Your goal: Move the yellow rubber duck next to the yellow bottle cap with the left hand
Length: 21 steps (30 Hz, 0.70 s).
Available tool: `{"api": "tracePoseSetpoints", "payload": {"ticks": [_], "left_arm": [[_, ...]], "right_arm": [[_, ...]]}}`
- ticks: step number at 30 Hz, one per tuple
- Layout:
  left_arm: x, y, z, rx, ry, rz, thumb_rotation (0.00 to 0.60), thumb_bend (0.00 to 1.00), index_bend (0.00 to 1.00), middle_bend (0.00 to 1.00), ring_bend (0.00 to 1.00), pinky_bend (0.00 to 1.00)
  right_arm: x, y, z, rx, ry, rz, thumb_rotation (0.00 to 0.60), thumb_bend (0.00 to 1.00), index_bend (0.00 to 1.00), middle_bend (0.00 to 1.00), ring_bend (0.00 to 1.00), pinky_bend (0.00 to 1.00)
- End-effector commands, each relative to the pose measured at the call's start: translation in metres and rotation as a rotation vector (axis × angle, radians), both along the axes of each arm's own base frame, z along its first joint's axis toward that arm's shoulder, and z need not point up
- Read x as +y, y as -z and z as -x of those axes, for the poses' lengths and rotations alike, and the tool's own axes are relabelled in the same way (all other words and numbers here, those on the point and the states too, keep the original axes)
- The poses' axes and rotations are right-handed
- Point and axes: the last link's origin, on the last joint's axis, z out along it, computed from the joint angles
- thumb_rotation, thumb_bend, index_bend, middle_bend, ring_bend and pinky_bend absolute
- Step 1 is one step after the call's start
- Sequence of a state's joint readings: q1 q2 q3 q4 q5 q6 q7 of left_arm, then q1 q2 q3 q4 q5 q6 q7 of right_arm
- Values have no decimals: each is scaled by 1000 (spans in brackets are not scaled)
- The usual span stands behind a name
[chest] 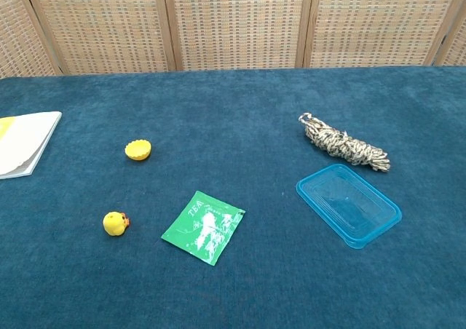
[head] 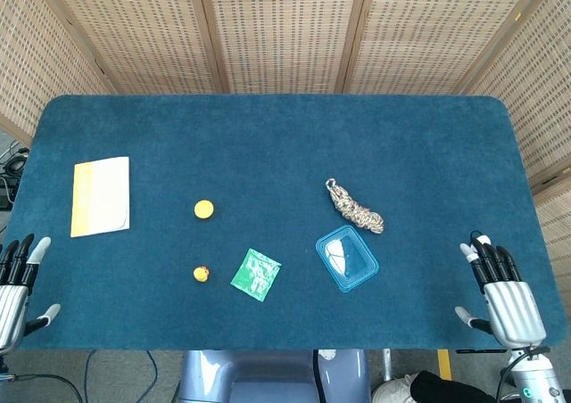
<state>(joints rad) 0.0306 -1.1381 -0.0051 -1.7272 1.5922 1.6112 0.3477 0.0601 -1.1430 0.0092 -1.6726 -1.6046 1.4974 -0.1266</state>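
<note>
The yellow rubber duck sits upright on the blue table, its orange beak pointing toward the green tea packet just to its right; it is too round to show a long axis. The yellow bottle cap lies apart from it, farther from the robot. The left hand hovers at the near left table edge, fingers apart and holding nothing. The right hand hovers at the near right edge, fingers likewise spread and empty.
</note>
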Motion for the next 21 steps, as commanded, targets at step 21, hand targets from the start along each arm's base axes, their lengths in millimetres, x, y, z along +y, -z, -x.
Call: {"api": "tracePoseSetpoints", "payload": {"ticks": [21], "left_arm": [[20,30,-29,-28,164,142,600,141,0,0,0,0]], "right_arm": [[-2,-4,1,-25,11,9,600,0,0,0,0,0]]}}
